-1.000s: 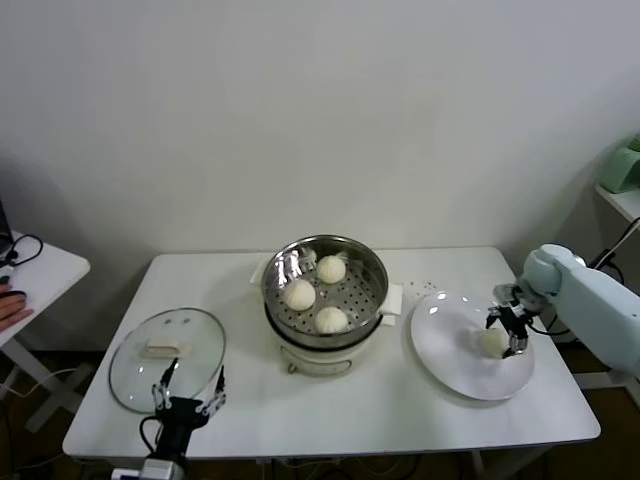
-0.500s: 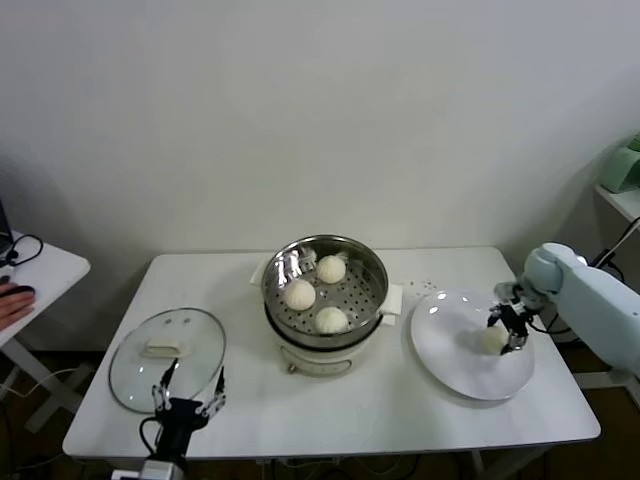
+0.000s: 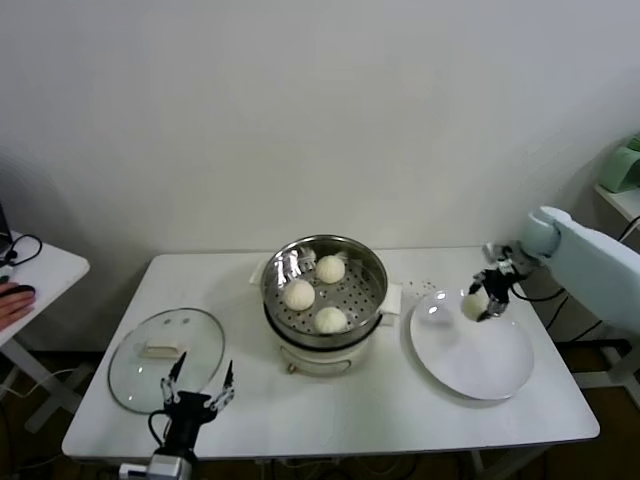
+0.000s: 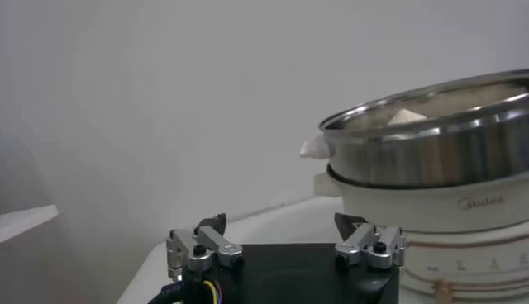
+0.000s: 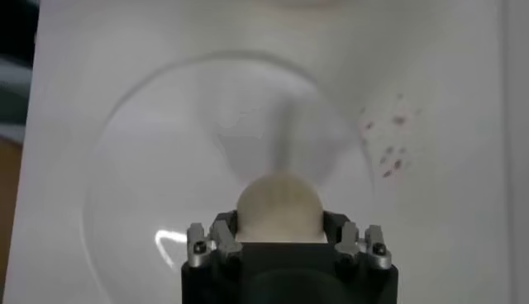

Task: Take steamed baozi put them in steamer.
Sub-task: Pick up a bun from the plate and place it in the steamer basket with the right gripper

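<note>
Holding the last baozi (image 3: 474, 305) pinched between our right gripper (image 3: 487, 298) fingers, we carry it above the white plate (image 3: 480, 365) near the tabletop's right edge, clear for transfer. Three baozi (image 3: 316, 294) already sit in the steamer (image 3: 324, 291) at the tabletop's middle. Our left gripper (image 3: 198, 391) waits at the front edge, fingers spread. The pot base seems to read "Midea" (image 4: 481, 201).

Glass lid (image 3: 167, 358) flat on white table (image 3: 330, 410); white plate (image 3: 472, 352) right.

Probably a lab: bare white wall (image 3: 320, 110), plain white table (image 3: 340, 410).
</note>
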You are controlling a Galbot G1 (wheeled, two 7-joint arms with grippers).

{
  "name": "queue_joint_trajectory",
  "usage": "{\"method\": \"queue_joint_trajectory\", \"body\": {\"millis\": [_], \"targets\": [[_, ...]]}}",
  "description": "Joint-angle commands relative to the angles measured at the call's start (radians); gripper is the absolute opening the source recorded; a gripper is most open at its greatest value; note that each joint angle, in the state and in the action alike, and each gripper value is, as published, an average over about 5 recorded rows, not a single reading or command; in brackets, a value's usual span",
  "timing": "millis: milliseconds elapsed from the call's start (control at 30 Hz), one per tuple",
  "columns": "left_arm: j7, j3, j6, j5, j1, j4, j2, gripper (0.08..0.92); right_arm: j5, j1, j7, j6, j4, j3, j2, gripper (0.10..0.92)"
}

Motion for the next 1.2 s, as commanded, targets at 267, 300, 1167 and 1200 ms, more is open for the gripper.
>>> {"method": "queue_joint_trajectory", "body": {"millis": [267,300,1167,1200], "targets": [[0.001,0.044,-0.008,0.000,-0.015,-0.022,-0.001,0.823,0.867,0.585,0.081,-0.240,0.097,-0.608,0.212,0.662],[0.001,0.047,-0.008,0.002,-0.016,-0.024,-0.002,0.823,0.874,0.587,0.085,-0.242,0.102,-0.617,0.225,0.662],[0.002,0.025,-0.018,-0.020,-0.022,-0.029,0.003,0.823,0.870,0.384,0.133,-0.261,0.039,-0.689,0.520,0.662],[0.002,0.025,-0.017,-0.022,-0.023,-0.028,0.004,0.823,0.866,0.377,0.135,-0.261,0.040,-0.690,0.520,0.662]]}}
